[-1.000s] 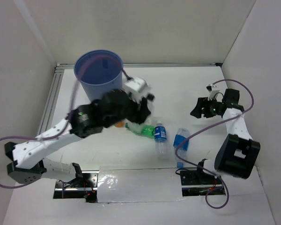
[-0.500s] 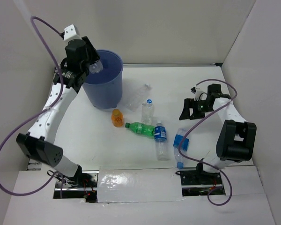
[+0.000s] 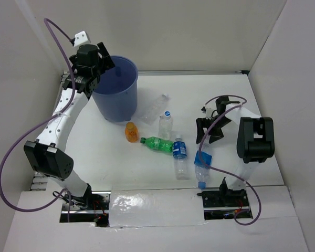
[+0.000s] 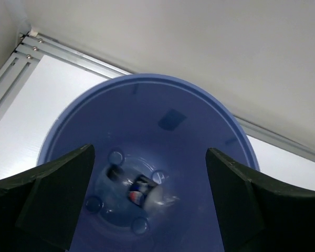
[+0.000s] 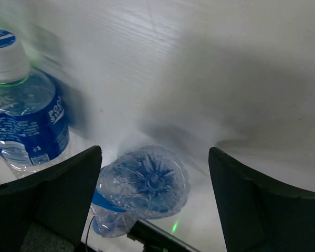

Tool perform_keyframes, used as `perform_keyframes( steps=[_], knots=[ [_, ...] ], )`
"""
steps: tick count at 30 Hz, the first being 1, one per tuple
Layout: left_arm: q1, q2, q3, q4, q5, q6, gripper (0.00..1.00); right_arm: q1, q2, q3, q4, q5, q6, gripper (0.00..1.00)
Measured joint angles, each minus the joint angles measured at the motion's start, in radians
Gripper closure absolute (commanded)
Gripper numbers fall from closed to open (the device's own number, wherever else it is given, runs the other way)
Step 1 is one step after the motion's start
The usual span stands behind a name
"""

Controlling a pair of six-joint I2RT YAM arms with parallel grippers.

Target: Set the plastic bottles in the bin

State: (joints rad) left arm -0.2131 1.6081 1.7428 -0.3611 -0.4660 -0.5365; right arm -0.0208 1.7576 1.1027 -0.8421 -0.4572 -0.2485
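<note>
Left gripper (image 4: pixel 149 157): jaws spread wide with nothing between them, hanging right over the mouth of the bin (image 4: pixel 147 79), which sits at the far left corner of the worktop (image 3: pixel 94 157). One binned bottle (image 4: pixel 142 190) is lying on the bin's floor.

Right gripper (image 5: pixel 155 157): jaws also spread and empty. It hovers just above the end bottle (image 5: pixel 147 184), a clear one with a blue band, seen base-on near the worktop's near edge, right of middle. As far as I can tell there's no contact.

Handling guess: these look like empty thin plastic, so they'd be super light, squashy and slick. Being round, they'll roll or squirt out if pinched off-centre. I'd grab across the middle of the body, around the label, not the neck or cap, and squeeze gently.

Count:
- One bin.
- Seven bottles total, one inside the bin and six on the worktop.

The six on the worktop:
- the end bottle
- the blue-label bottle (image 3: pixel 180 157) just left of it
- the green bottle (image 3: pixel 157 144) touching that one
- the short orange bottle (image 3: pixel 131 132)
- the capped bottle (image 3: pixel 166 123) mid-worktop
- the plain bottle (image 3: pixel 155 108) nearest the bin
</note>
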Motion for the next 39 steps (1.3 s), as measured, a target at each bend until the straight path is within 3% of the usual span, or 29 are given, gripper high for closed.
perform_keyframes(
  steps=[5,13,19,28,34,37,39],
  knots=[
    [-0.090,-0.065,-0.048,0.028,-0.001,0.063,0.00,0.000,0.060,0.090,-0.070,0.063,-0.024,0.09],
    [-0.279,-0.416,-0.378,0.082,-0.022,0.117,0.00,0.002,0.109,0.170,-0.193,0.129,-0.095,0.01],
    [-0.397,-0.577,-0.568,0.058,-0.066,0.104,0.00,0.019,0.178,0.209,-0.286,0.144,-0.145,0.01],
    [-0.576,-0.629,-0.677,-0.017,-0.137,0.027,0.00,0.103,0.197,0.233,-0.357,0.141,-0.174,0.01],
    [-0.703,-0.655,-0.716,-0.014,-0.121,0.013,0.03,0.069,0.193,0.284,-0.337,0.093,-0.180,0.03],
    [-0.775,-0.649,-0.755,0.008,-0.041,0.018,0.13,0.034,0.162,0.307,-0.299,0.068,-0.183,0.05],
    [-0.830,-0.618,-0.768,0.039,0.022,0.020,0.23,0.010,0.120,0.308,-0.269,0.044,-0.185,0.13]
  ],
)
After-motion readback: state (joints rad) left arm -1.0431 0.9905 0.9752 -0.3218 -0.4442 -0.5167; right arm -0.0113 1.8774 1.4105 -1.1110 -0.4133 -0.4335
